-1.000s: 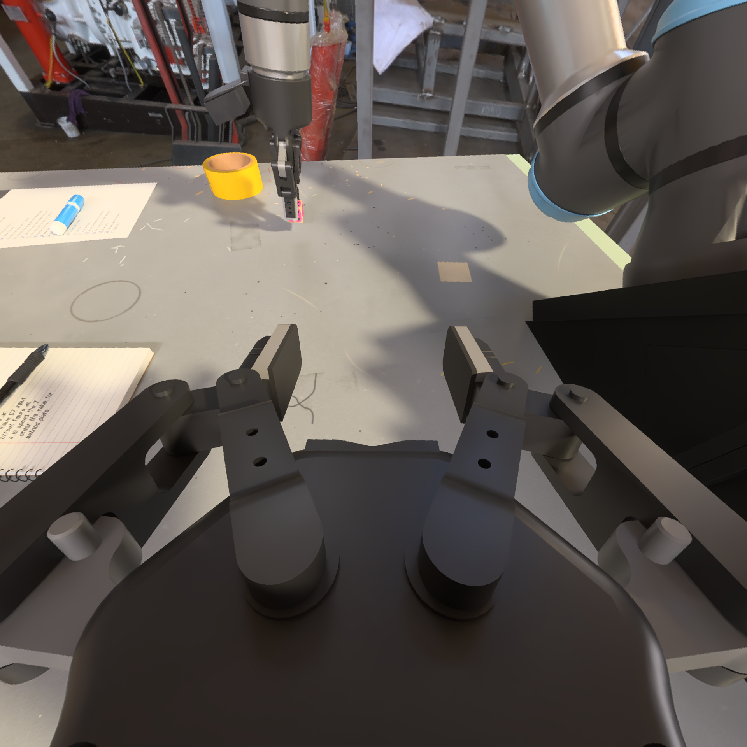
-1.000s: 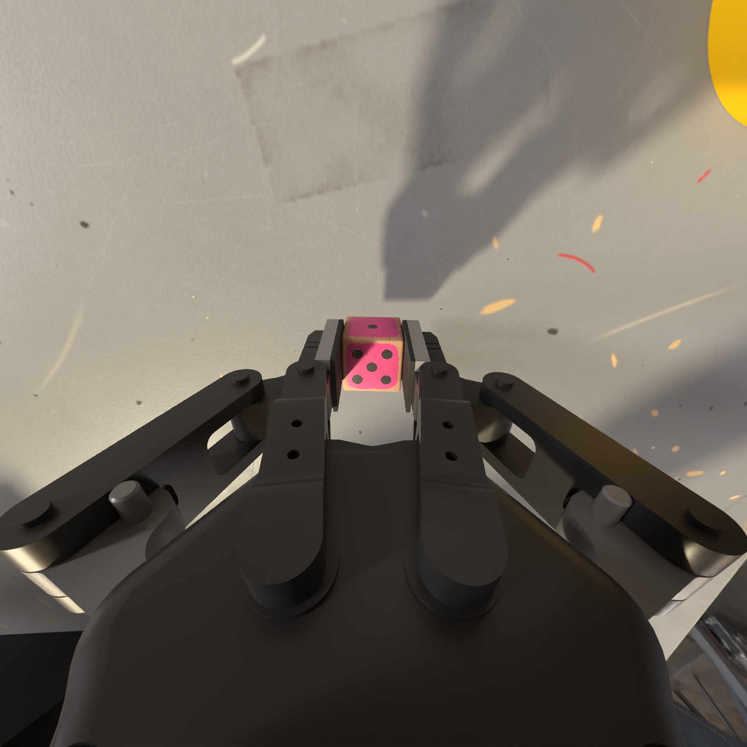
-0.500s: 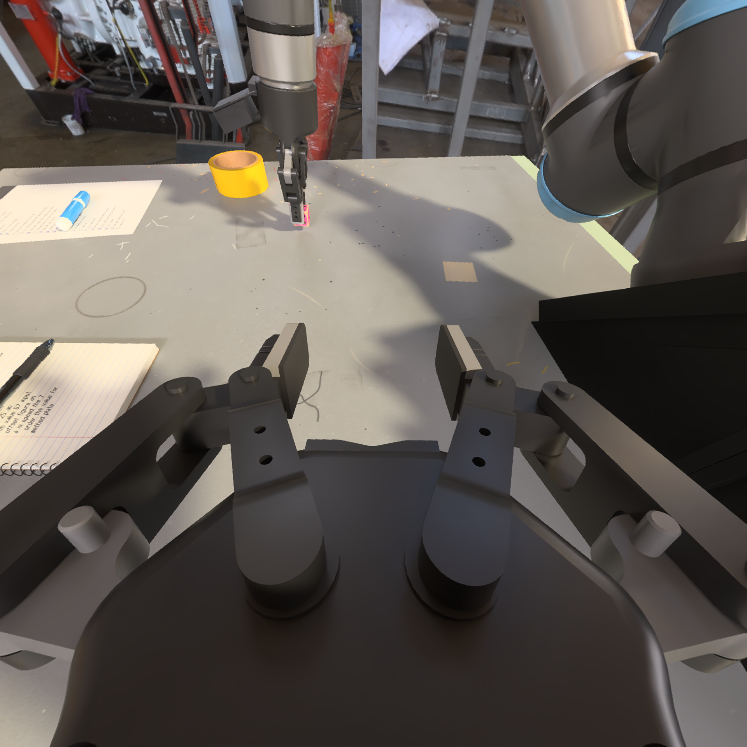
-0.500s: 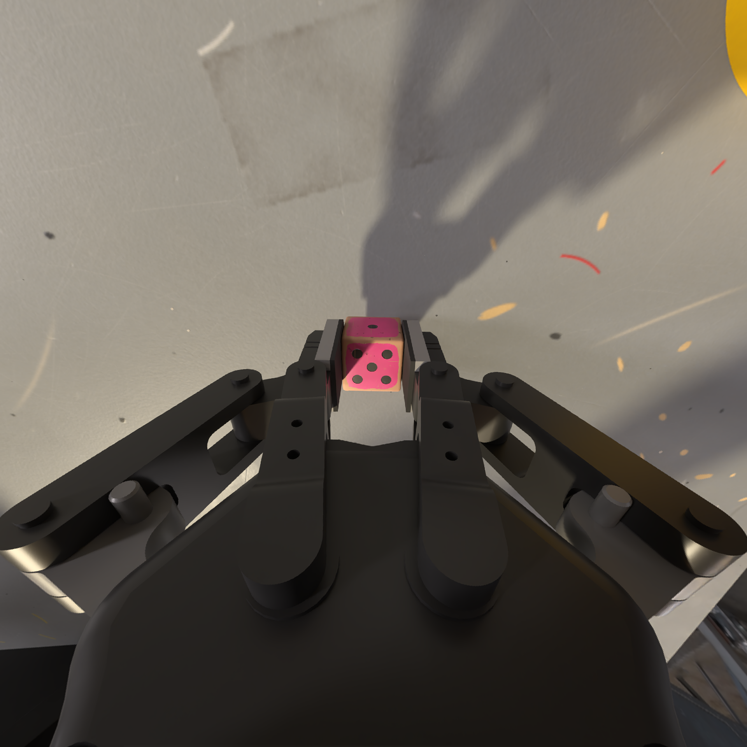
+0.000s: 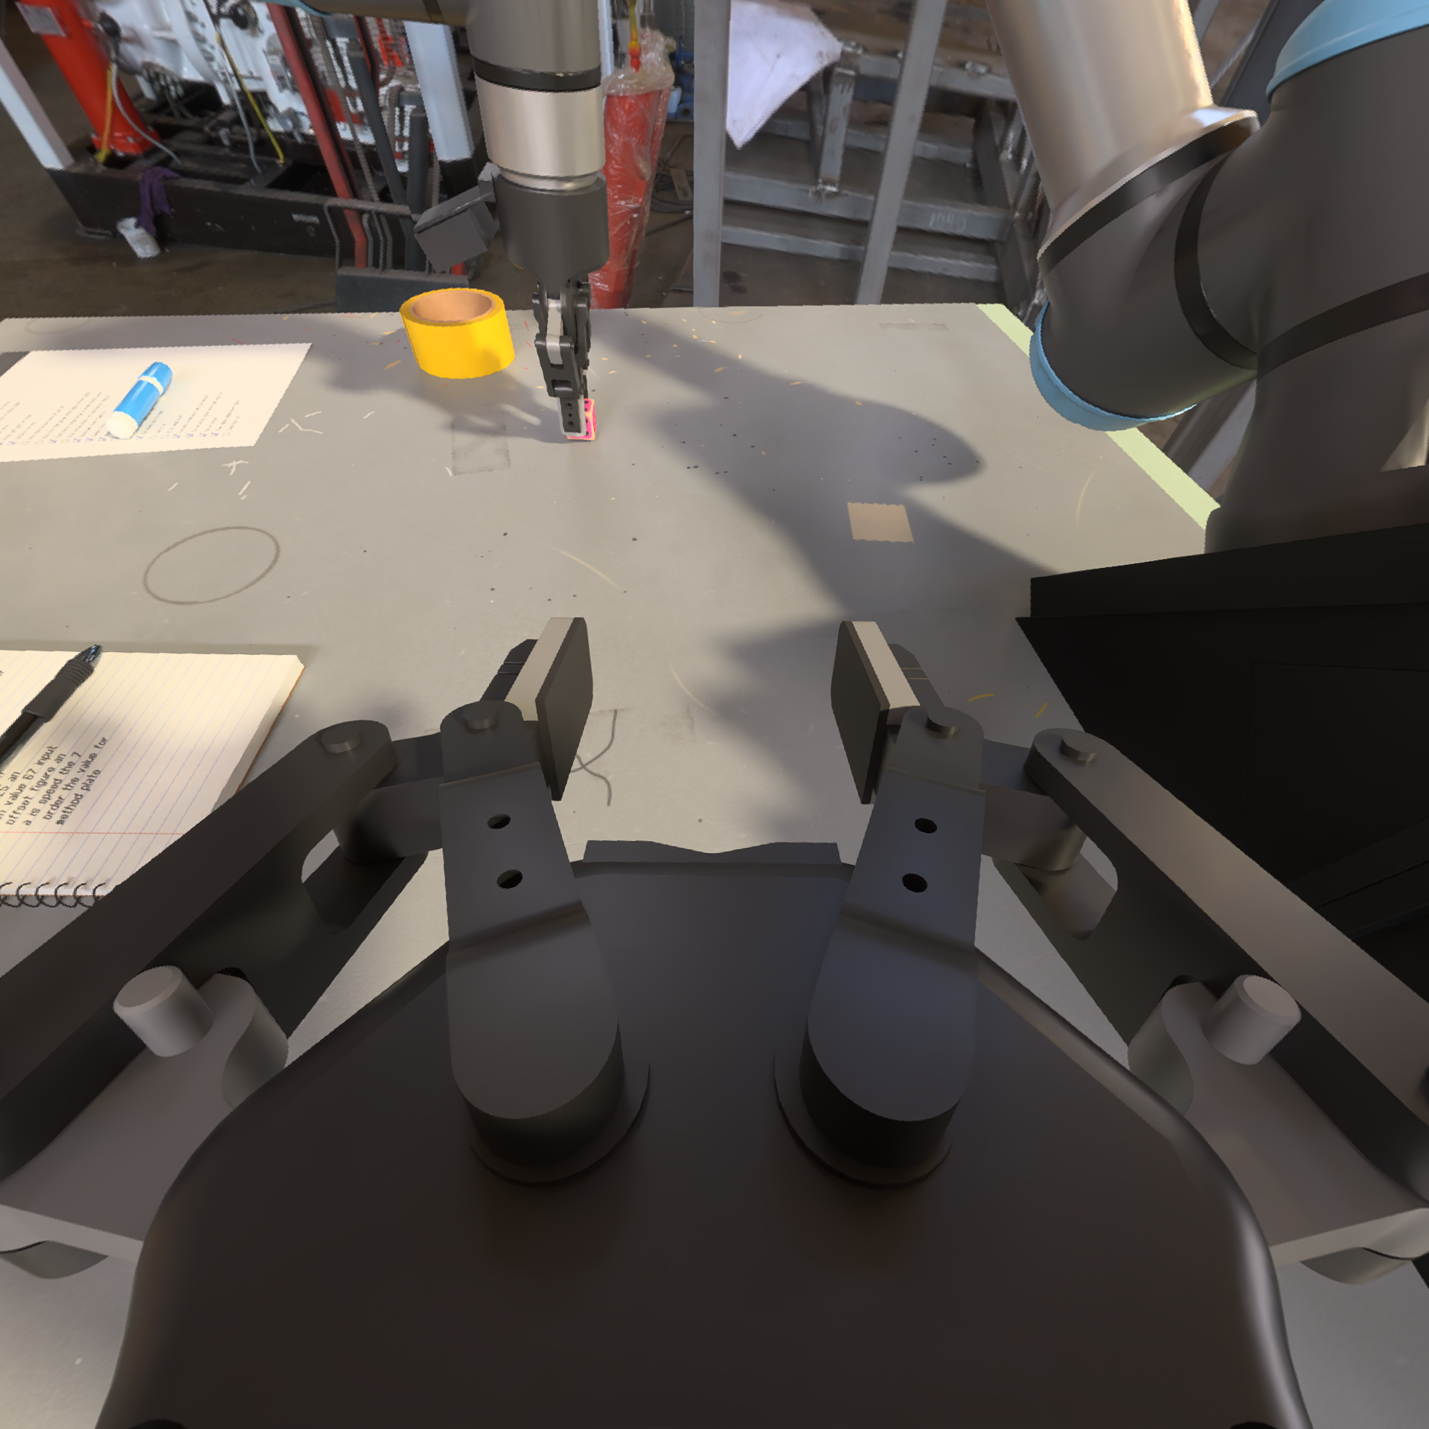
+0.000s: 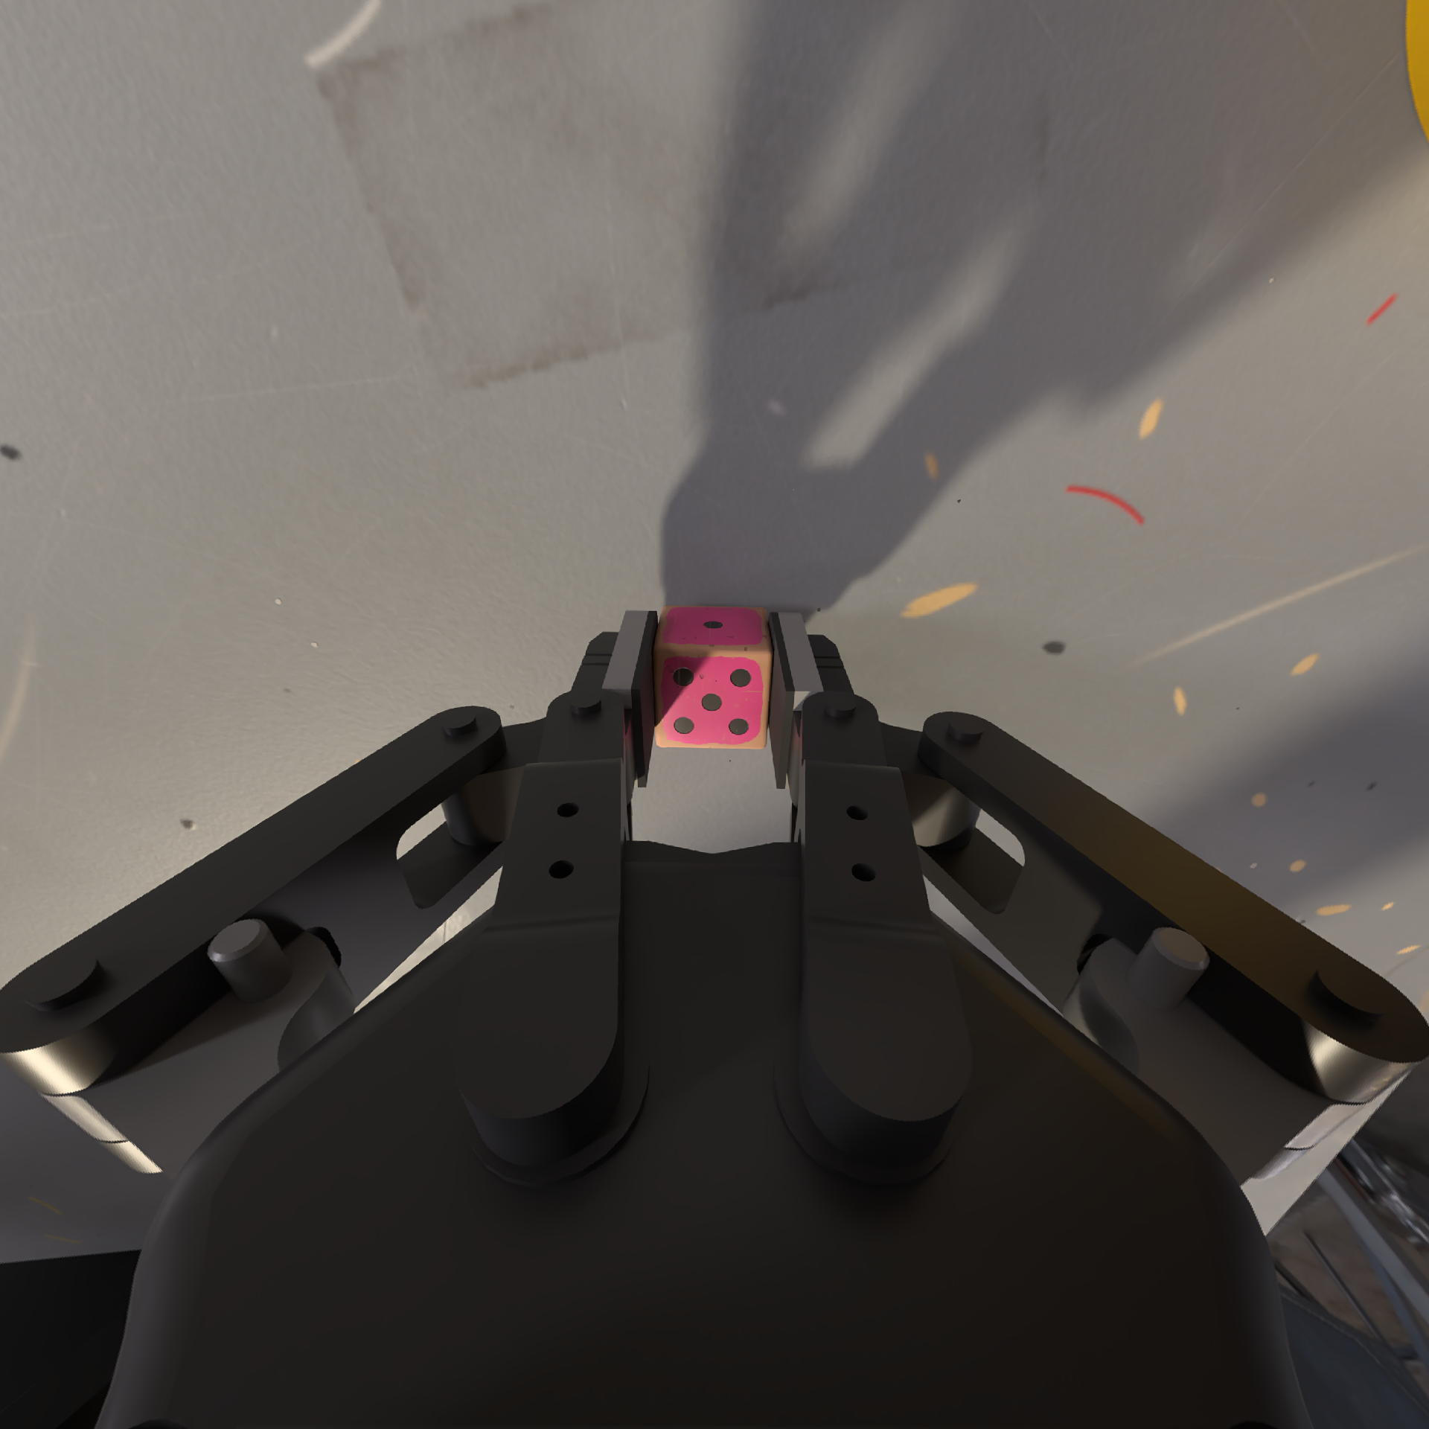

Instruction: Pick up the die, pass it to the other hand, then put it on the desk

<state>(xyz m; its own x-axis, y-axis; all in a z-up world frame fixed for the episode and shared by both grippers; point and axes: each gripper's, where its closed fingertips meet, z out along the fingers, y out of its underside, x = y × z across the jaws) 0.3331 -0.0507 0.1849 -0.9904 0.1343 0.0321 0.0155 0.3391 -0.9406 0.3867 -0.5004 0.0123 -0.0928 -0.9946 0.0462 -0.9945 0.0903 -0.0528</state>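
Right end effector [image 6: 711, 680] pointing nearly straight down at the grey counter [image 6: 387, 503], pads pinching the pink die [image 6: 711, 700] on two opposite sides. Die gripped at the pad tips, five-dot face turned toward the wrist camera, one-dot face just beyond it; shadow meeting the die's far edge, so low over the counter or touching it, cannot tell which. From the left wrist view, right arm dropping vertically from above at the far side of the counter, slim closed fingers [image 5: 568, 387] ending at the sliver of pink, just beside a yellow tape roll [image 5: 458, 332]. Left end effector [image 5: 711, 696] spread wide with nothing between the pads, tilted forward and down over the near part of the counter, well apart from the die. To its left, a spiral notebook [image 5: 155, 742] with a black pen [image 5: 46, 700]; farther back, a printed sheet [image 5: 232, 394] carrying a blue glue stick [image 5: 139, 398].
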